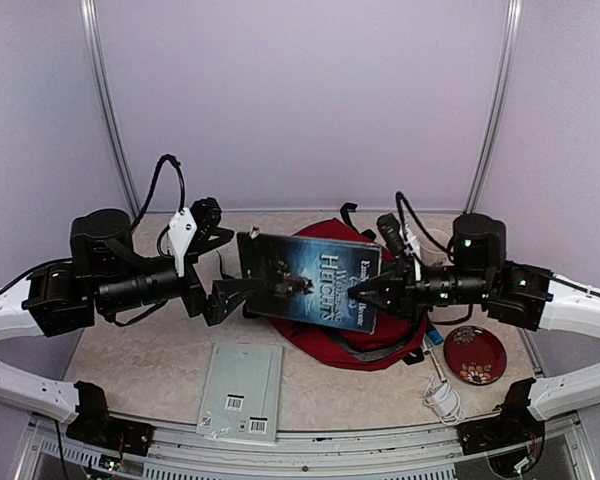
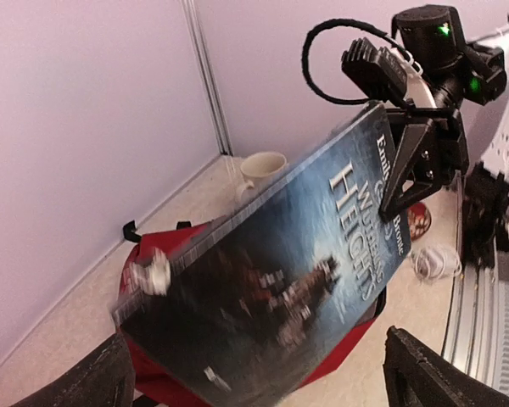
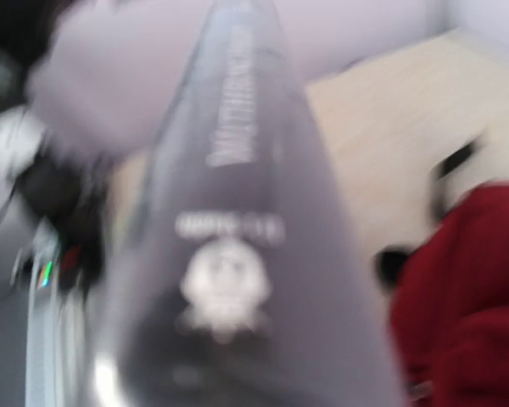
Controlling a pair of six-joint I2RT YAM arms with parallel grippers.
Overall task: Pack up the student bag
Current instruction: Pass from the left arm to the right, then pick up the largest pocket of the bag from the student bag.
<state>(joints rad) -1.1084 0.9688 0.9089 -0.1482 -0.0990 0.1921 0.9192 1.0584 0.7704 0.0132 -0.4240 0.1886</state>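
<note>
Held up off the table, a blue-covered book (image 1: 310,280) spans the middle of the top view between the two arms, its front cover tilted toward the camera; in the right wrist view its blurred spine fills most of the frame. The right gripper (image 1: 360,292) is clamped on the book's right edge. The left gripper (image 1: 227,295) sits at the book's lower left corner with its fingers (image 2: 110,377) spread wide; whether they touch the book is unclear. Below and behind the book the red bag (image 1: 315,342) lies on the beige table (image 1: 140,365), centre of frame, largely hidden. A flat grey package (image 1: 242,390) lies at lower centre-left, a red plate (image 1: 475,355) and a white cable (image 1: 442,398) at lower right. A white cup (image 2: 261,168) stands beyond the bag, near the back wall.
</note>
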